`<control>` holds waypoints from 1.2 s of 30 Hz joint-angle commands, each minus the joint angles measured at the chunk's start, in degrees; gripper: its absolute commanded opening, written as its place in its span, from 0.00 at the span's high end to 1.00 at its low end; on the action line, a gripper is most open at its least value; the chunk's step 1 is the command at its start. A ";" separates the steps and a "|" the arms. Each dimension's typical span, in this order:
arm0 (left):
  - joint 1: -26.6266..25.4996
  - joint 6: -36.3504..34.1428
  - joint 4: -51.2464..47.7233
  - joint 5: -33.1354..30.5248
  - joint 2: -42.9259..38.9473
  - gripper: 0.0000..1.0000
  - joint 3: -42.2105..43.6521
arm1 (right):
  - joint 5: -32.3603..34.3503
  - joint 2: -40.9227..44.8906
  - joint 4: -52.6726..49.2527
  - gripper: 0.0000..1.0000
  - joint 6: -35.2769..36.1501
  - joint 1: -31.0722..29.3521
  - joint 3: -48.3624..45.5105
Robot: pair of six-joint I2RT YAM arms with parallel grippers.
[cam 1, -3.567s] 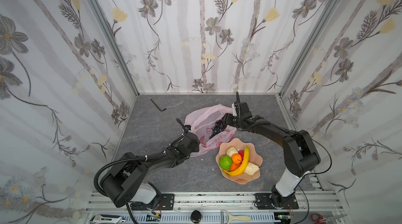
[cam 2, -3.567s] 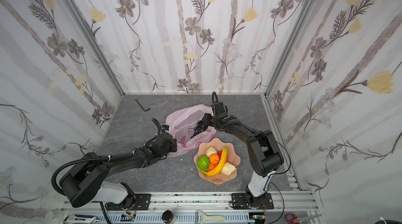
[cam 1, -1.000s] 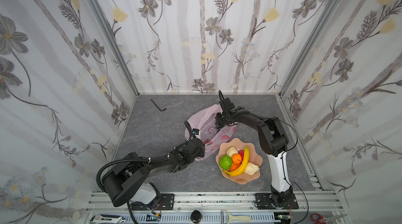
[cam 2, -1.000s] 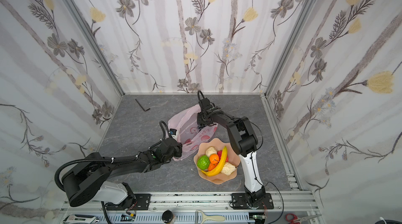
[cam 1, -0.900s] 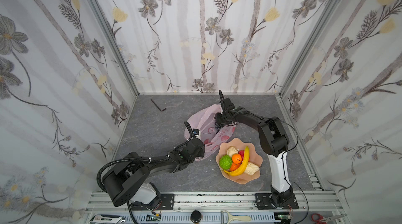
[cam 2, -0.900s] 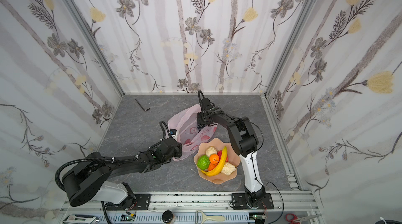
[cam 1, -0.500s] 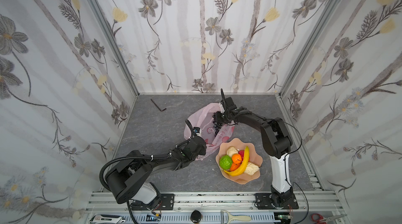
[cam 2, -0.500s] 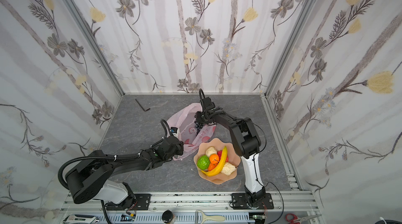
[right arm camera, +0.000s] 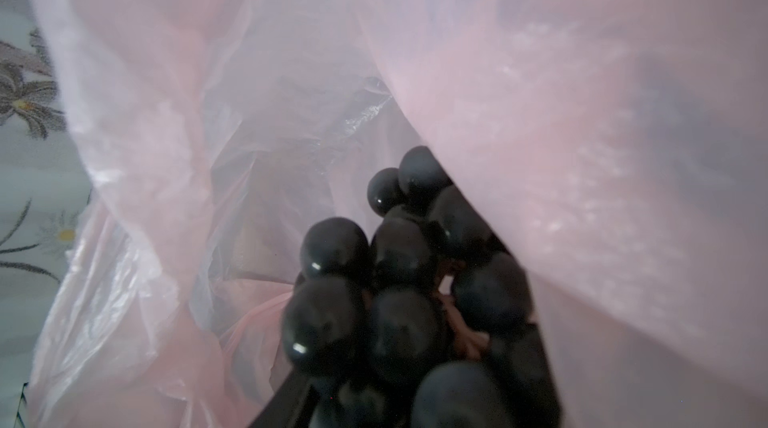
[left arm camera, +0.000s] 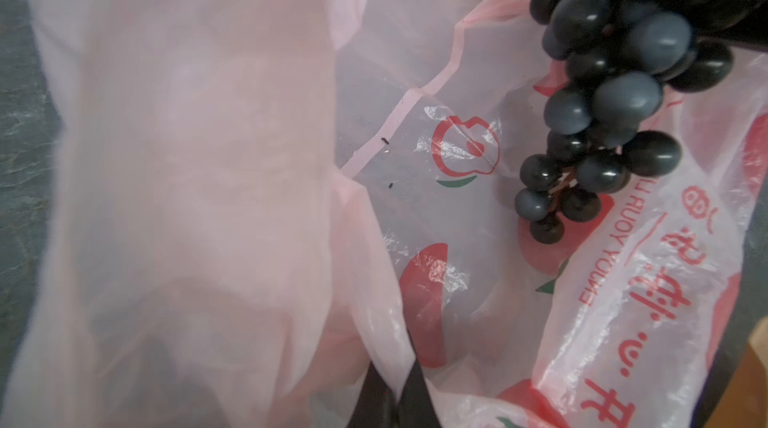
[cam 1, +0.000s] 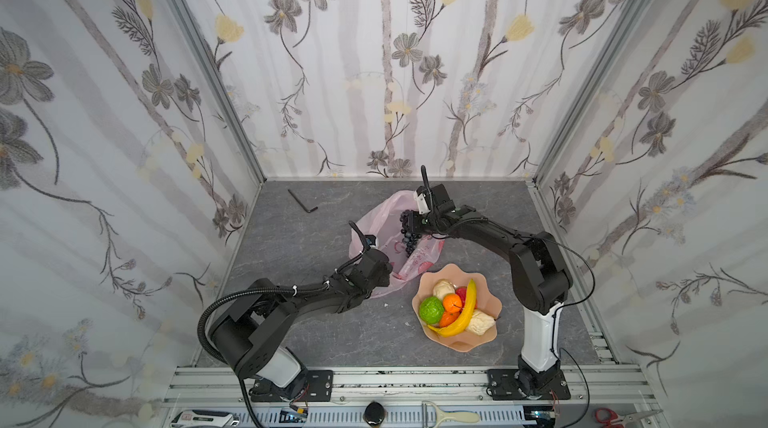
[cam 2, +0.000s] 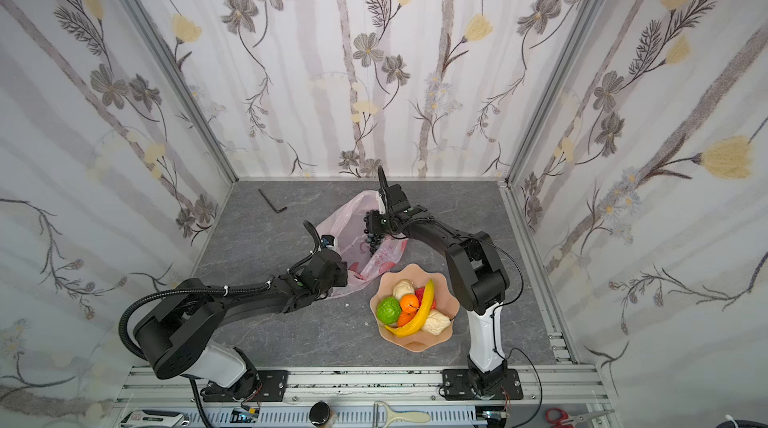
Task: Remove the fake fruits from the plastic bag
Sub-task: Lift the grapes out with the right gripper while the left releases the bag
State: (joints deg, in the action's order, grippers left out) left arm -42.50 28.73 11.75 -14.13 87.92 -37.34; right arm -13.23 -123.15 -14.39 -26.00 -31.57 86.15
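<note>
Grape bunch point(cam 1: 409, 239) hangs from our R hand point(cam 1: 412, 220), which grips its top, over the crumpled plastic bag point(cam 1: 382, 218) mid-desk point(cam 1: 291, 247). Our L hand point(cam 1: 386, 276) is closed, pinching bag's near edge. We see other fake fruits point(cam 1: 451, 303), incl. banana point(cam 1: 463, 314), in peach dish point(cam 1: 492, 332) just beside bag.

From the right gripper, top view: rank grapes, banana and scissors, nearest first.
1. Grapes: held in the right gripper, mid-table.
2. Banana: in the dish, nearer the front.
3. Scissors: on the front rail, right corner.
</note>
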 commanded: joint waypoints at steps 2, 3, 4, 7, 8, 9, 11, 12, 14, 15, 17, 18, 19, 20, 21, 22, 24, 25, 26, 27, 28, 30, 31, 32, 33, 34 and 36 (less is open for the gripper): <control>2.23 0.97 -2.09 0.97 1.11 1.00 -0.19 | -1.97 1.54 3.84 0.57 2.50 -0.90 -1.03; 3.52 1.59 -3.39 0.49 1.64 1.00 -0.19 | -1.95 2.53 4.90 0.57 2.08 -0.80 -2.45; 5.03 2.00 -4.64 0.21 2.34 1.00 -0.07 | -2.29 3.74 6.36 0.57 1.56 -0.50 -4.15; 10.03 4.63 -7.48 -0.65 3.13 1.00 1.14 | -8.08 6.84 11.07 0.56 0.76 0.85 -8.36; 11.97 5.70 -7.96 -0.79 3.05 1.00 1.89 | -10.13 7.64 12.23 0.56 0.84 1.07 -9.21; 13.93 7.04 -8.35 -0.62 3.05 1.00 2.54 | -11.34 8.68 12.96 0.56 1.22 1.16 -9.94; 16.17 8.50 -8.81 -0.66 3.12 1.00 3.14 | -11.89 10.43 12.98 0.56 2.18 1.09 -10.68; 16.65 9.02 -9.38 -1.57 3.14 1.00 3.08 | -12.75 11.29 13.19 0.56 2.59 1.07 -11.25; 16.99 10.20 -10.43 -3.65 3.27 1.00 2.72 | -13.58 12.80 13.91 0.56 2.65 1.18 -12.43; 17.16 10.80 -10.81 -4.44 3.29 1.00 2.63 | -14.18 13.72 14.45 0.55 2.54 1.33 -13.19; 17.71 11.72 -11.16 -5.09 3.47 1.00 2.47 | -15.61 15.03 15.50 0.55 2.19 1.63 -14.42; 17.80 12.02 -11.37 -5.43 3.51 1.00 2.31 | -15.69 15.71 15.58 0.55 2.18 1.68 -14.83; 17.95 12.30 -11.69 -5.96 3.49 1.00 2.14 | -15.68 16.30 15.54 0.55 2.26 1.68 -15.27; 17.99 12.56 -11.75 -6.25 3.55 1.00 2.06 | -15.62 16.94 15.74 0.55 2.35 1.75 -15.81; 18.09 12.66 -11.83 -6.48 3.42 1.00 1.87 | -14.96 17.33 15.97 0.55 2.36 1.71 -16.37; 18.11 12.73 -11.93 -6.65 3.30 1.00 1.77 | -13.60 17.40 15.63 0.55 2.20 1.85 -16.61; 18.07 12.84 -12.23 -6.94 3.14 1.00 1.52 | -11.66 17.19 14.67 0.56 1.67 2.21 -16.91; 18.07 12.97 -12.39 -7.24 3.03 1.00 1.50 | -11.17 17.18 15.00 0.56 0.88 2.59 -17.63; 18.09 13.02 -12.62 -7.42 2.87 1.00 1.48 | -10.90 17.43 15.94 0.56 -0.05 3.03 -18.59; 18.18 13.06 -12.84 -7.57 2.70 1.00 1.61 | -10.78 17.93 17.24 0.56 -0.97 3.50 -19.71; 18.17 13.10 -13.04 -7.79 2.56 1.00 1.76 | -10.02 18.33 17.89 0.56 -1.36 3.90 -20.50; 18.24 13.06 -13.24 -7.93 2.40 1.00 2.01 | -8.38 18.78 17.27 0.55 -1.08 4.15 -20.67; 18.32 13.03 -13.33 -7.90 2.30 1.00 2.17 | -8.09 18.87 16.93 0.55 -0.68 4.18 -20.52; 18.33 13.14 -13.33 -7.83 2.31 1.00 2.23 | -7.83 18.86 16.57 0.55 -0.27 4.16 -20.33; 18.33 13.03 -13.33 -7.63 2.33 1.00 2.28 | -7.99 18.83 16.29 0.55 -0.06 4.16 -20.15; 18.33 13.02 -13.41 -7.52 2.40 1.00 2.27 | -8.35 18.83 16.25 0.55 0.14 4.09 -20.06; 18.33 13.01 -13.41 -7.07 2.60 1.00 2.12 | -8.88 19.30 16.11 0.55 0.53 3.98 -20.12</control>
State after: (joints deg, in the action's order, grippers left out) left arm -24.32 40.91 2.35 -20.97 90.28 -35.44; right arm -22.20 -104.64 -1.56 -26.46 -27.53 65.63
